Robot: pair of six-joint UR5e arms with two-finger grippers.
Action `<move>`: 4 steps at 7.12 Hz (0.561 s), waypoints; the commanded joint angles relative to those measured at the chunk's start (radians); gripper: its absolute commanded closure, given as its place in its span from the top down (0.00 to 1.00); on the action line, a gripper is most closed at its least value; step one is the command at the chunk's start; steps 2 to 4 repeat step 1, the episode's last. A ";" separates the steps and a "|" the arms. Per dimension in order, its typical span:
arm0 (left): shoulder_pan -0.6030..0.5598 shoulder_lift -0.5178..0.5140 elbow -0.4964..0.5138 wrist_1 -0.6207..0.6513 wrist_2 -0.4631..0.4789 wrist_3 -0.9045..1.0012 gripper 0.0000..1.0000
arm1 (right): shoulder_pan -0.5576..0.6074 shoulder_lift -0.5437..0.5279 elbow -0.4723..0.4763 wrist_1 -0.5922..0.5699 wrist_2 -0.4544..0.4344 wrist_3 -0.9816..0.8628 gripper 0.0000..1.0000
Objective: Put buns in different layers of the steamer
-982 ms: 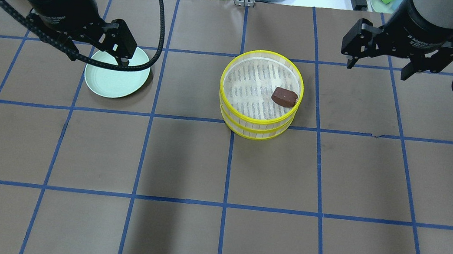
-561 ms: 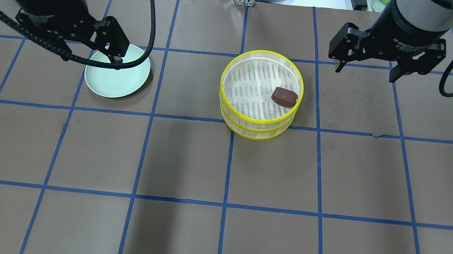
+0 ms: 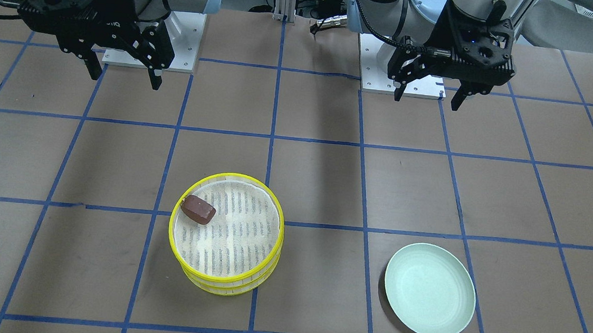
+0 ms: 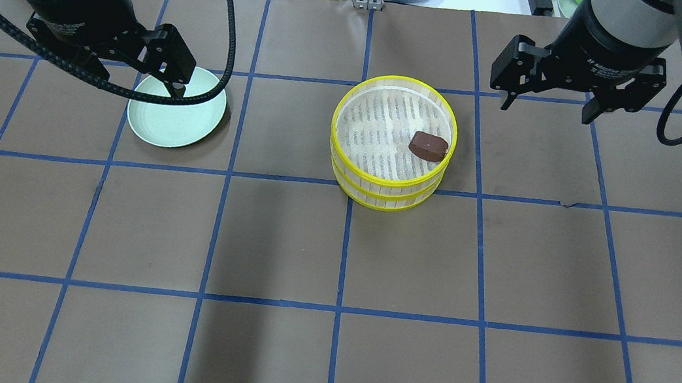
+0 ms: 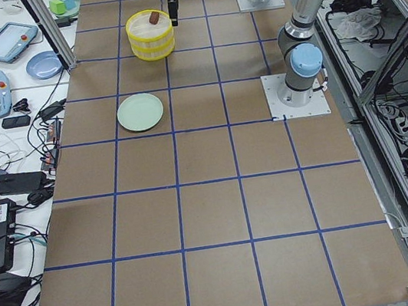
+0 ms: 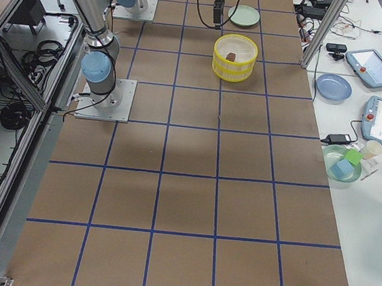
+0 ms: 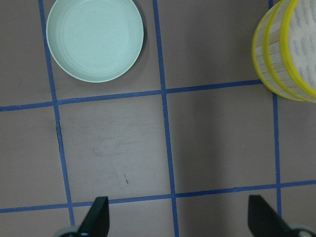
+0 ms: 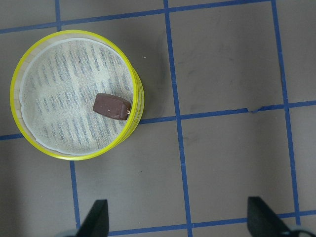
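- Your right gripper (image 4: 546, 106) hangs with its fingers spread wide and nothing between them. Your left gripper (image 3: 428, 95) is likewise spread and empty.
- The dark reddish-brown bun (image 4: 429, 146) lies in the top tray (image 4: 387, 182), well below your right gripper and off toward your left gripper's side. It sits at the edge of the liner, with one end at or nearly at the yellow rim.
- Expect that bun to be very light. Its blocky shape and clean edges suggest a firm skin, but treat it as squashable and close gently.
- If you need to take it, grip across its short width at mid-length. Both long flanks look free of the wall, while the end by the rim leaves little room for a finger.
- No cream-white bun shows in any view. The top tray covers the inside of the lower tray (image 4: 387, 201), so you cannot tell whether it is in there.
- The trays look light and stiff at the rims, with thin slatted walls. Take one by the rim, with one finger inside and one outside, on the side away from the bun. Lift it level, since the liner may slide.
- The pale green plate (image 4: 172, 123) sits below your left gripper and holds nothing.
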 commanded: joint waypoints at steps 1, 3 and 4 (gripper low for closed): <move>0.001 0.000 -0.001 0.001 -0.004 0.002 1.00 | 0.000 0.000 -0.001 0.000 -0.003 -0.002 1.00; 0.001 0.000 -0.001 0.001 -0.004 0.002 1.00 | 0.000 0.000 -0.001 0.000 -0.003 -0.002 1.00; 0.001 0.000 -0.001 0.001 -0.004 0.002 1.00 | 0.000 0.000 -0.001 0.000 -0.003 -0.002 1.00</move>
